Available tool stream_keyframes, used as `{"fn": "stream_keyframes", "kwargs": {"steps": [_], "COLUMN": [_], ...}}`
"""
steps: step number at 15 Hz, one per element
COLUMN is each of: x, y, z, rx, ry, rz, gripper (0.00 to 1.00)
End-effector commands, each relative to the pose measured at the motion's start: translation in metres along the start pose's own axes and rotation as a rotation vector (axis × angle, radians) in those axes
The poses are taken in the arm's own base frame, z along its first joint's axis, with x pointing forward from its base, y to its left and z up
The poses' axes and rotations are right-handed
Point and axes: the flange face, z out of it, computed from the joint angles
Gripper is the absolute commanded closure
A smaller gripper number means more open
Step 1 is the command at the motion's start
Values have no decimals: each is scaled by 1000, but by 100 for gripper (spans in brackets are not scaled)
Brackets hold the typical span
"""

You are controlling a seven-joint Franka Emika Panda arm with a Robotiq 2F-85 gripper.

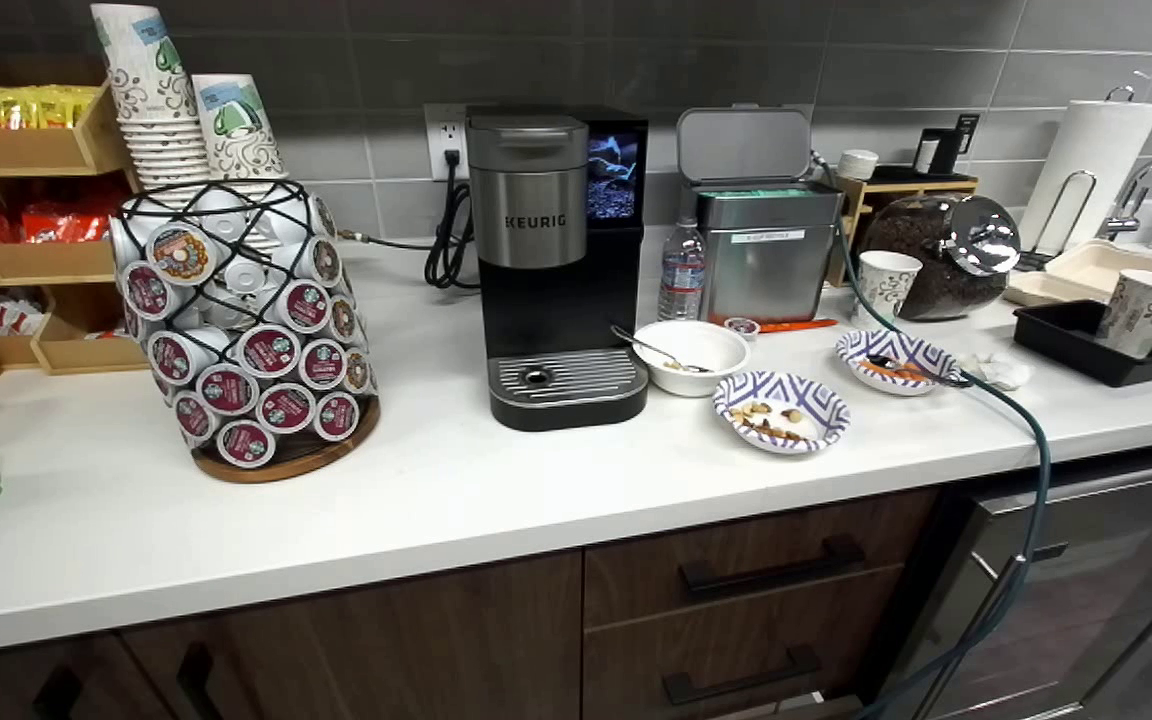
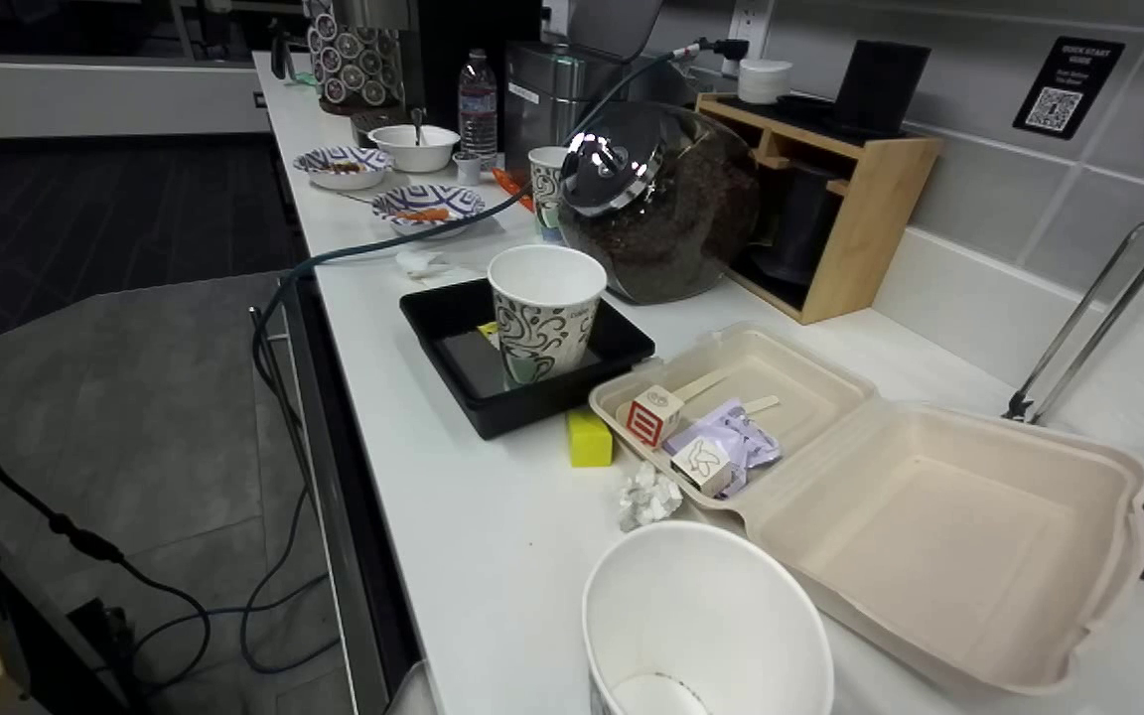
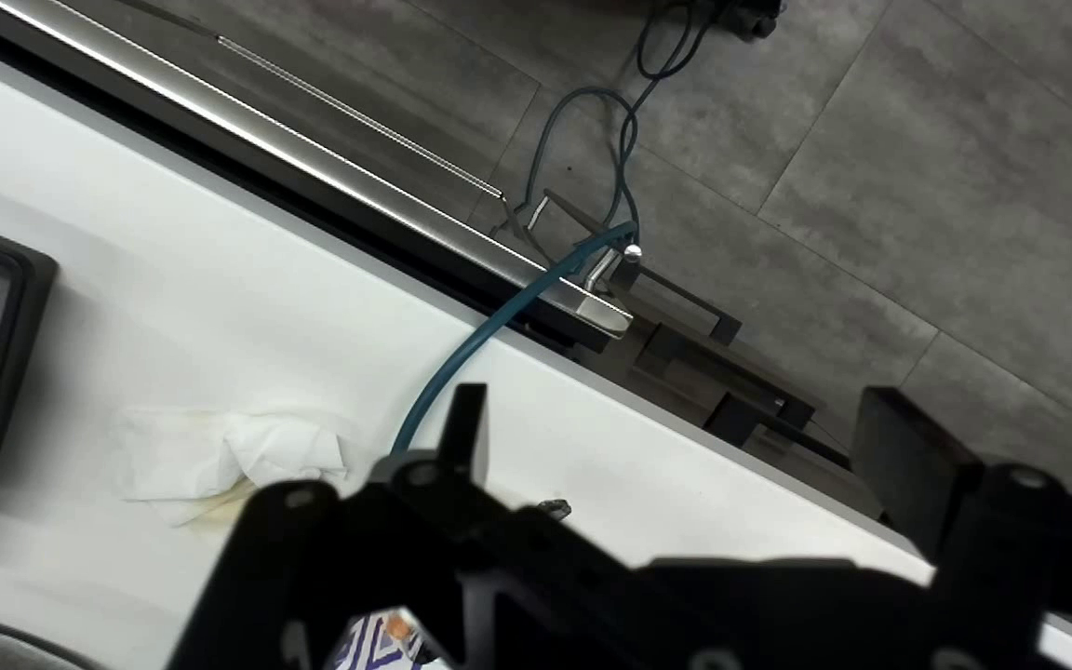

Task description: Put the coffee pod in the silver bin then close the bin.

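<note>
widely parted, the jaws of the robotiq gripper (image 3: 676,419) hang over the edge of a white countertop (image 3: 201,279) in the wrist view, where a teal cable (image 3: 499,319) crosses that edge. farther off, in an exterior view, a purple-patterned bowl (image 1: 792,386) holding food bits sits before a plain white bowl (image 1: 696,384). a single k-cup coffee pod (image 1: 742,326) rests on the white countertop between the white bowl and the silver bin (image 1: 766,275); a water bottle (image 1: 682,275) flanks the bin, whose lid (image 1: 746,143) stands raised before gray wall tiles (image 1: 886,80).
</note>
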Motion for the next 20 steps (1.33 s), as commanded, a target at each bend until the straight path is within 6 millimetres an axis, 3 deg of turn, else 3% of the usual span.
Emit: {"fn": "stream_keyframes", "kwargs": {"steps": [1, 5, 9, 16, 20], "x": [3, 39, 93, 195, 248], "y": [-3, -27, -47, -61, -50], "z": [2, 26, 34, 51, 70], "rx": [15, 112, 134, -10, -131], "ry": [-2, 55, 287, 521, 522], "rz": [-6, 82, 177, 271, 398], "gripper": [0, 0, 0, 0, 0]}}
